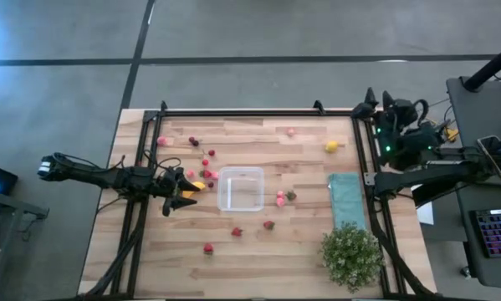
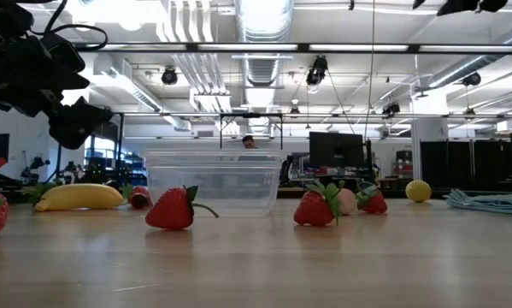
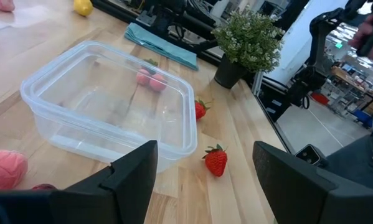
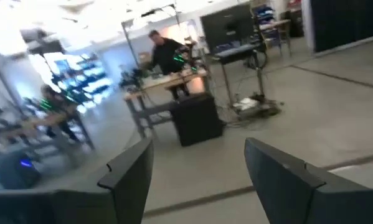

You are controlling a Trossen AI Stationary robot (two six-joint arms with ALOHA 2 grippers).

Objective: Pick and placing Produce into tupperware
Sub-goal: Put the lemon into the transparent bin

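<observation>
The clear tupperware [image 1: 240, 188] [image 3: 105, 106] stands on its bottom mid-table, with nothing in it that I can see. Produce lies scattered on the wood around it: red strawberries [image 1: 236, 232] [image 3: 215, 160], pink pieces [image 1: 280, 199], a lemon [image 1: 331, 146] and a banana [image 1: 198, 186] [image 2: 78, 197]. My left gripper [image 1: 173, 201] [image 3: 205, 148] hovers open just left of the box, beside the banana, pointing at the box. My right gripper [image 4: 198, 155] is open with nothing between its fingers, raised by the table's far right corner and facing the room.
A green bushy plant [image 1: 350, 255] stands at the near right corner, and a teal cloth [image 1: 346, 201] lies beyond it. Black frame rails [image 1: 258, 111] edge the table. A person [image 4: 164, 53] stands far off in the room.
</observation>
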